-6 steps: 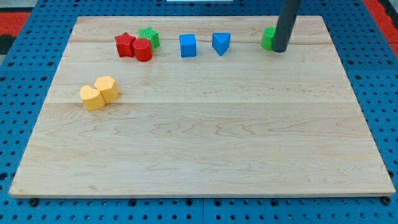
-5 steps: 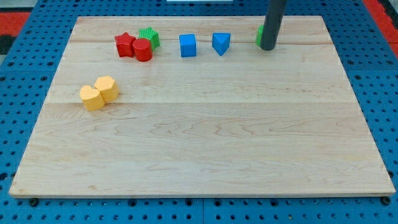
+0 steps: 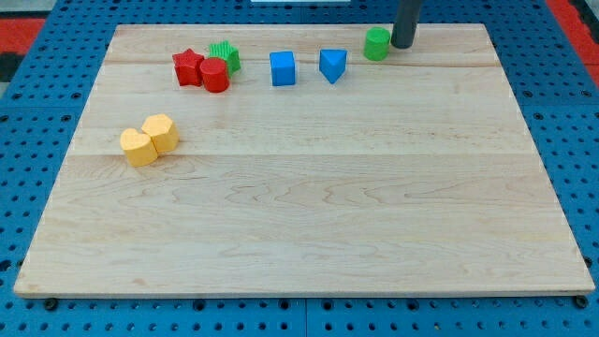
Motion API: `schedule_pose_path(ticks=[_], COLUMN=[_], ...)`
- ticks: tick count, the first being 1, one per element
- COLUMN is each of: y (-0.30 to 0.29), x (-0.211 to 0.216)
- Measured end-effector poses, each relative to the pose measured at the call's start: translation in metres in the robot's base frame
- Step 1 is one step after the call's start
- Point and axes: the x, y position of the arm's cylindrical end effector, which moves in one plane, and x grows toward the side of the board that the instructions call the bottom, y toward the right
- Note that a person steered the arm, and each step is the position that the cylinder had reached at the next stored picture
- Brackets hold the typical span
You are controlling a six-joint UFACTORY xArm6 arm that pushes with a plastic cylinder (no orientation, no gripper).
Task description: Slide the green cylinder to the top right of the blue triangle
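Note:
The green cylinder (image 3: 377,43) stands near the top edge of the wooden board (image 3: 299,187), up and to the right of the blue triangle (image 3: 332,65). My tip (image 3: 402,45) is just to the right of the green cylinder, touching it or nearly so. The dark rod rises out of the view's top.
A blue cube (image 3: 283,68) sits left of the triangle. A red star (image 3: 188,66), a red cylinder (image 3: 215,75) and a green star (image 3: 224,55) cluster at the top left. Two yellow blocks (image 3: 150,139) lie at the left. Blue pegboard surrounds the board.
My tip has moved left and up the view, and the green cylinder has slid left and up, closer to the blue triangle. The other blocks have not moved.

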Motion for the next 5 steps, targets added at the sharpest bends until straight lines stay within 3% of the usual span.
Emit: schedule_pose_path(ticks=[1,2,5], y=[-0.007,-0.045,-0.043], x=[-0.006,0.018,0.017])
